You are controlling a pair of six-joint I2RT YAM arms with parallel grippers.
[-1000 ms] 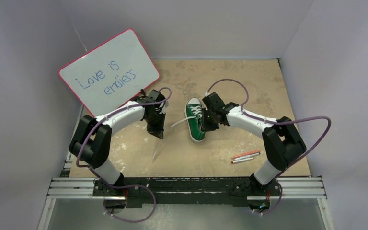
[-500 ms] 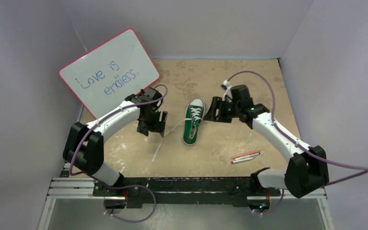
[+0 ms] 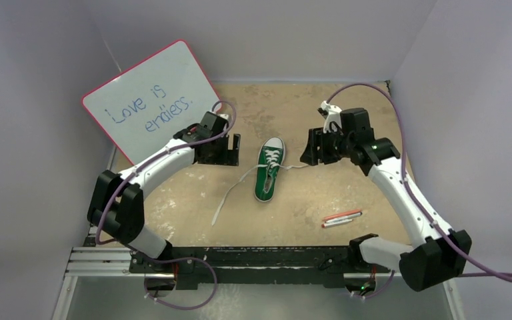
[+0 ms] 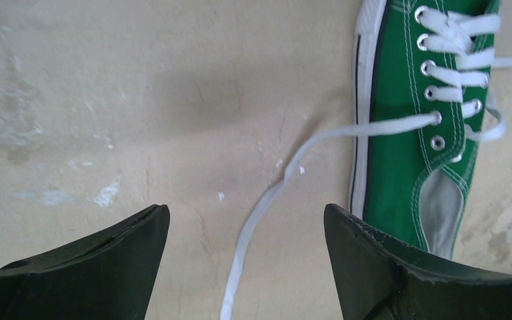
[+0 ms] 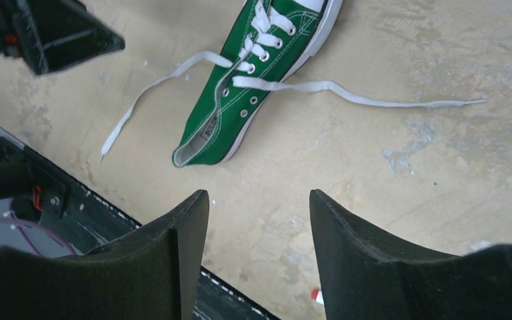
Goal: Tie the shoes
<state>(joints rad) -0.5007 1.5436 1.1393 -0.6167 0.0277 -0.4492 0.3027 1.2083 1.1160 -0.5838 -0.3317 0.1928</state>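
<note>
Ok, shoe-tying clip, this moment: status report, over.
Left gripper open, empty; right gripper open, empty. Sneaker upright on table, laces untied, one trailing each side. Nothing in the way; markers lie apart.

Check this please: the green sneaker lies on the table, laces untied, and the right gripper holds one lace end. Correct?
Not quite: the right gripper holds nothing. The right wrist view shows its jaws open, with the lace end lying loose on the table. The green sneaker does lie on the table, laces untied.
</note>
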